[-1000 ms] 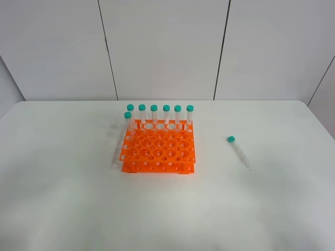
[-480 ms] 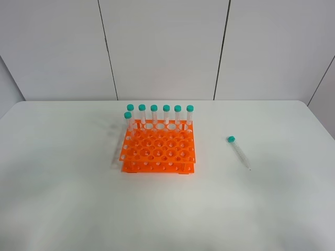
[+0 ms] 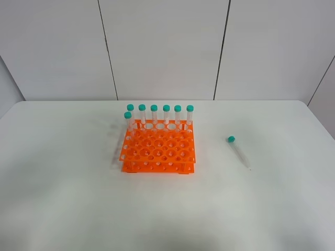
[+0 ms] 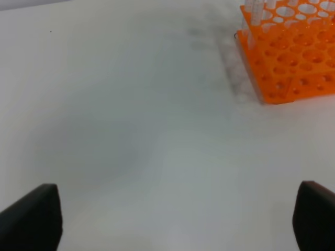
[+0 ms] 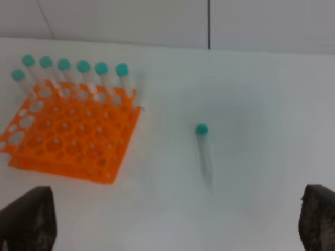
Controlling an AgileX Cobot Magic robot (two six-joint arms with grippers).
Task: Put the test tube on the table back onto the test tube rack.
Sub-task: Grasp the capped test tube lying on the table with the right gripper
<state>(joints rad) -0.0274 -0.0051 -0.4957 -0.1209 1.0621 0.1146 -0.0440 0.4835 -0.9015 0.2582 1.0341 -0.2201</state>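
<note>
High view: test tube (image 3: 238, 151) flat on the table (image 3: 78, 198), well apart from the test tube rack (image 3: 158, 149), off its right side.

Left wrist: left gripper (image 4: 172, 217) wide, empty, near the rack; best kept clear.

Right wrist: right gripper (image 5: 172, 217) wide, empty; close squarely across the tube's mid-barrel.

Bright, even, diffuse light washes the table (image 3: 63, 209) to a near-featureless white. In the high view, which is sharp, a faint soft shadow lies left of the rack (image 3: 158, 151); the left wrist view shows it as a grey smudge. Both wrist views are soft. In the right one the tube (image 5: 204, 151) blurs into its pale shadow. The fingers (image 4: 31, 219) of the left gripper (image 4: 175, 222) and right gripper (image 5: 170, 219) are dark, unfocused blobs.
</note>
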